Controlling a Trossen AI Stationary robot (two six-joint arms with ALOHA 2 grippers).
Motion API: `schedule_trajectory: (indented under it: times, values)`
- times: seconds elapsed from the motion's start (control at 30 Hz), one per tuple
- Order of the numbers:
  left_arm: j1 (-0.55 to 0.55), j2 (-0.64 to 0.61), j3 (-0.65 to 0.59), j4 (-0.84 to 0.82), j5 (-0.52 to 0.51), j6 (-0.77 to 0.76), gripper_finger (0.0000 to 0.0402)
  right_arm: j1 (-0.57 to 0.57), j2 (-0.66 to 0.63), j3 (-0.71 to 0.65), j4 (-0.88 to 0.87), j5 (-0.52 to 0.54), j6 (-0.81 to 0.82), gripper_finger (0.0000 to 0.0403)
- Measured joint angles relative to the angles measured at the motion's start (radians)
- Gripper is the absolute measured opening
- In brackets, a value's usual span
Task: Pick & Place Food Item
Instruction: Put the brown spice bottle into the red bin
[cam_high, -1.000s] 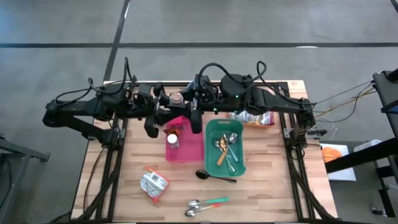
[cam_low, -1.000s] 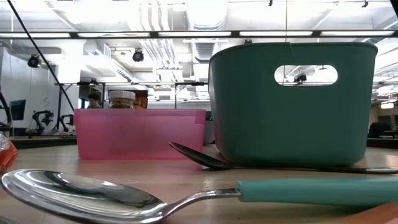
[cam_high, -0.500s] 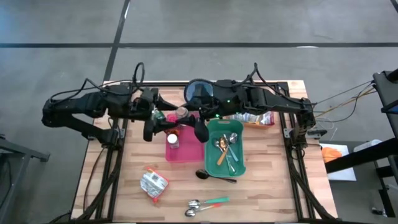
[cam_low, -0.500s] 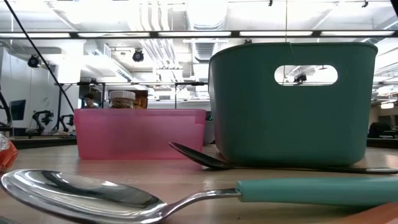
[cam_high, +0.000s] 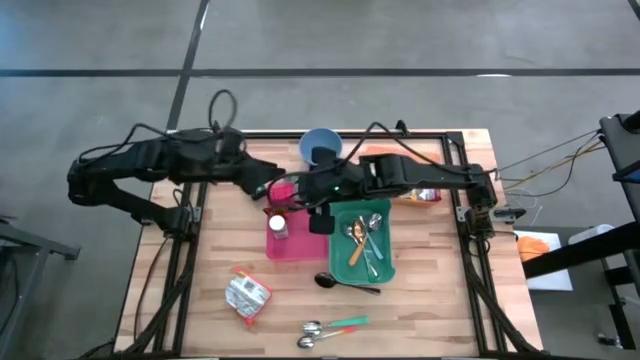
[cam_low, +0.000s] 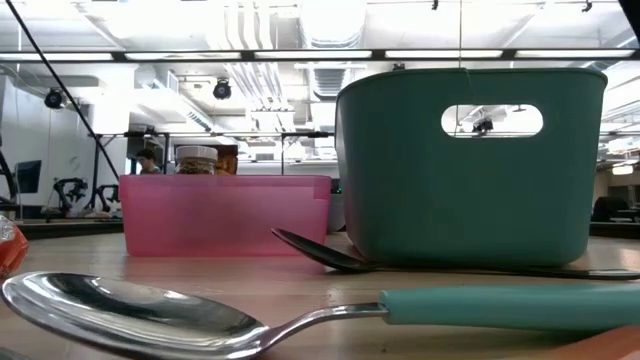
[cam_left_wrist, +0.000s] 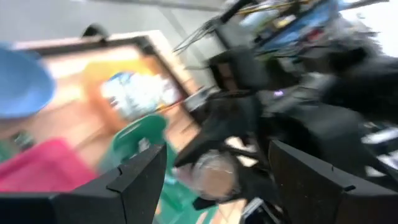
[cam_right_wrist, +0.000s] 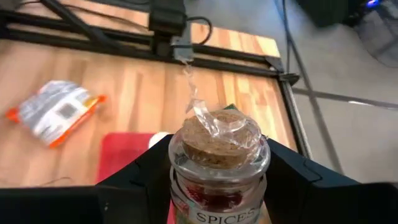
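Note:
A glass spice jar (cam_right_wrist: 219, 186) with a cork lid (cam_right_wrist: 217, 134) and red contents hangs above the far end of the pink bin (cam_high: 300, 240). My right gripper (cam_right_wrist: 219, 171) is shut on it, reaching in from the table's right (cam_high: 300, 195). My left gripper (cam_high: 268, 185) stands open just left of the jar; in its wrist view the jar (cam_left_wrist: 211, 177) shows farther off between its spread fingers. Another small jar (cam_high: 277, 226) stands inside the pink bin. A silver snack packet (cam_high: 247, 297) lies on the table near the front. My right gripper pinches the jar's glass body just under the lid, one finger (cam_right_wrist: 155, 165) on each side. The fingers slant down from the table's right. The jar sits upright in the hold, lid up, clear of the pink bin below it.
A green bin (cam_high: 362, 240) with cutlery stands right of the pink bin, a black spoon (cam_high: 345, 283) before it. A blue bowl (cam_high: 322, 147) and an orange bag (cam_high: 410, 192) sit at the back. Two spoons (cam_high: 330, 328) lie near the front edge.
My right gripper has come down and toward the near edge with the spice jar, tipping its wrist downward, from the far edge to above the pink bin. My left gripper, close against the jar a second ago, has rolled its wrist and now stands off it.

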Motion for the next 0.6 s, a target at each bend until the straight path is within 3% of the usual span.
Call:
schedule_trajectory:
  times: [0.2,0.6]
  values:
    - [0.000,0.067,-0.002,-0.074,0.051,-0.064,0.0282,0.000,0.028,0.000,-0.001,0.089,-0.014,0.0180]
    - [0.004,0.146,-0.002,-0.065,0.078,-0.106,0.0282,-0.001,0.035,0.000,0.009,0.094,0.005,0.0180]
